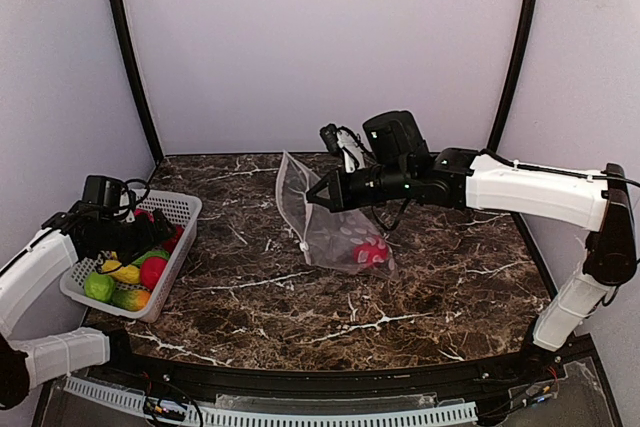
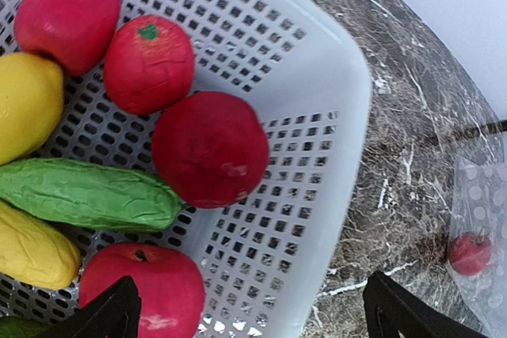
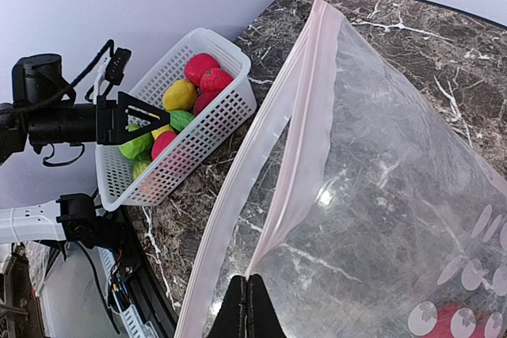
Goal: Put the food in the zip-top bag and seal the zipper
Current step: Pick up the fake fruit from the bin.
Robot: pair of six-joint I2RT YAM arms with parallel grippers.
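The zip-top bag [image 1: 335, 227] is held open at centre frame, pinched by the right hand [image 3: 247, 286]; loading is judged underway. The spread left hand [image 2: 253, 306] must be closed on food [image 2: 210, 148] next.

From the basket [image 1: 180, 252] at 9 o'clock, open table [image 1: 245, 262] runs to the zip-top bag [image 1: 325, 232] at centre, its mouth gaping toward 9 o'clock. The right tool [image 1: 312, 199] pinching the rim blocks the 3 o'clock side. Basket walls hem the food [image 2: 210, 148] sideways.

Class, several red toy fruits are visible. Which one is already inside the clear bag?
The lone red fruit behind the dotted bag wall; every other red one sits in the white basket.
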